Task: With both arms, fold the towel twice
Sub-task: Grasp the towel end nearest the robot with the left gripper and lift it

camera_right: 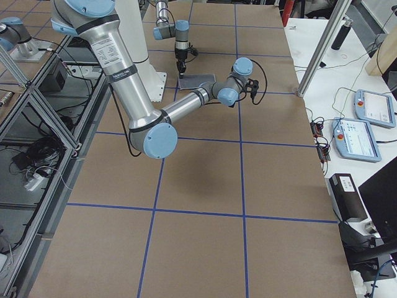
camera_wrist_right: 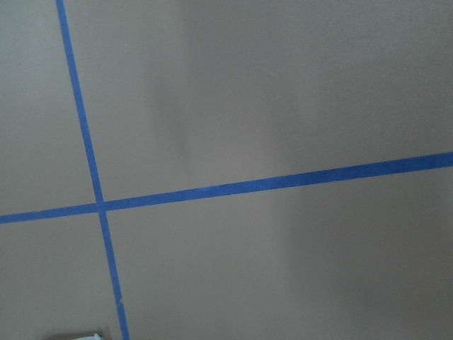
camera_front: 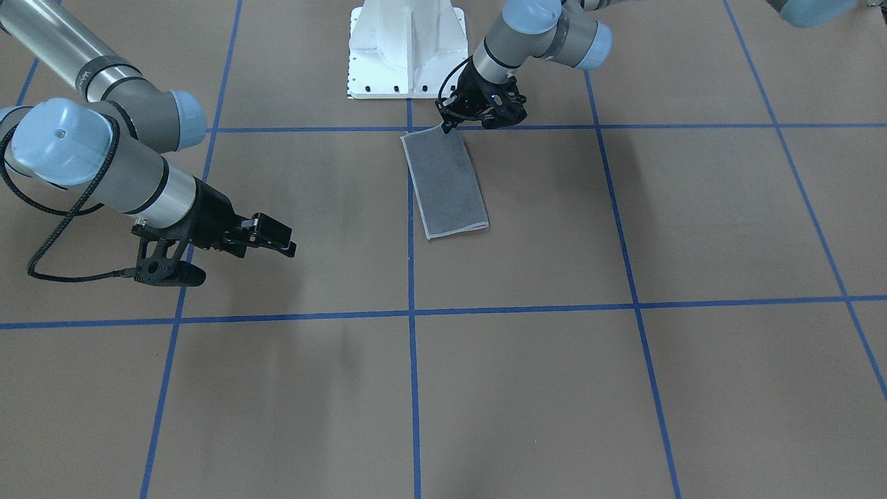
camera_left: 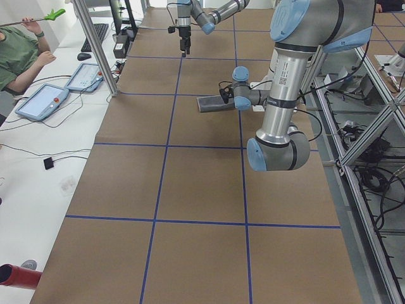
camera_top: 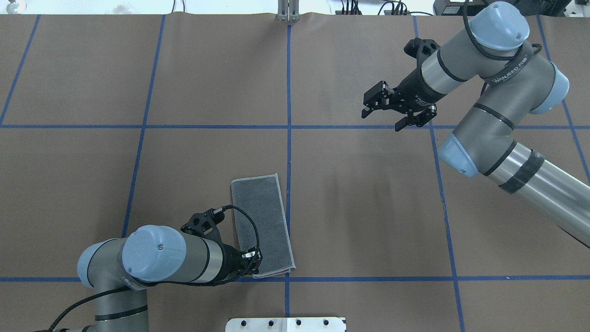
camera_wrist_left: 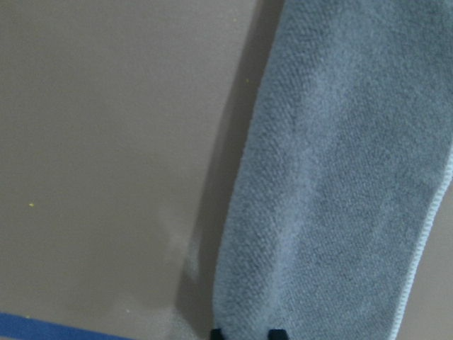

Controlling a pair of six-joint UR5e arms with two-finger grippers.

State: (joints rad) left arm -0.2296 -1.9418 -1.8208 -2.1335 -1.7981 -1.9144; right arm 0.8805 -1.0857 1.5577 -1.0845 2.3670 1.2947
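The towel [camera_front: 447, 184] lies flat on the brown table as a narrow folded strip, dark grey face up, with a sliver of whitish grey at one end; it also shows in the overhead view [camera_top: 262, 221]. My left gripper [camera_front: 449, 126] is down at the towel's end nearest the robot base. In the left wrist view its two fingertips [camera_wrist_left: 216, 333] stand close together on the towel's [camera_wrist_left: 340, 177] edge, shut on it. My right gripper [camera_top: 381, 121] is open and empty, held above the table far from the towel.
The white pedestal base [camera_front: 405, 48] stands just behind the towel's near end. Blue tape lines [camera_wrist_right: 233, 188] divide the brown table [camera_front: 554, 388] into squares. An operator and tablets [camera_left: 44, 98] are at a side bench.
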